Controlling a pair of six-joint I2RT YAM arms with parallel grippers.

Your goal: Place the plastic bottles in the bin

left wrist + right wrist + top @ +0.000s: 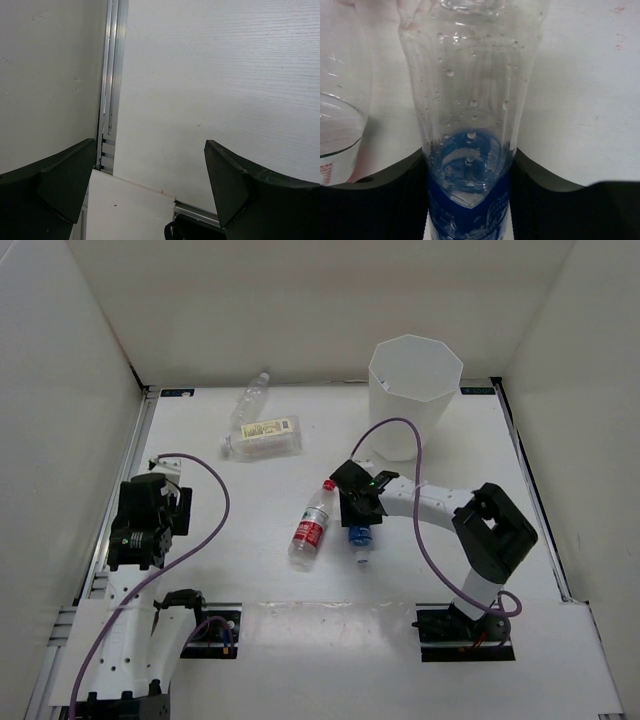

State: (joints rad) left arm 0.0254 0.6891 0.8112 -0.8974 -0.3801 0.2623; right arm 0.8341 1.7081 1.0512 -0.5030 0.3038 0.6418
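My right gripper (358, 508) is shut on the blue-labelled bottle (359, 536), low over the table centre. In the right wrist view the gripper (469, 200) has its fingers pressed on both sides of the blue label, and the bottle (470, 100) points away. The red-labelled bottle (312, 527) lies just to its left and also shows in the right wrist view (337, 130). The yellowish-labelled bottle (265, 437) and one unlabelled bottle (251, 398) lie at the back left. The bin (413, 390) stands at the back right. My left gripper (140, 540) is open and empty at the left edge, as the left wrist view (150, 185) also shows.
White walls enclose the table on three sides. A metal rail (107, 100) runs along the left edge next to my left gripper. Purple cables (400, 435) loop over both arms; the right one passes close to the bin's base.
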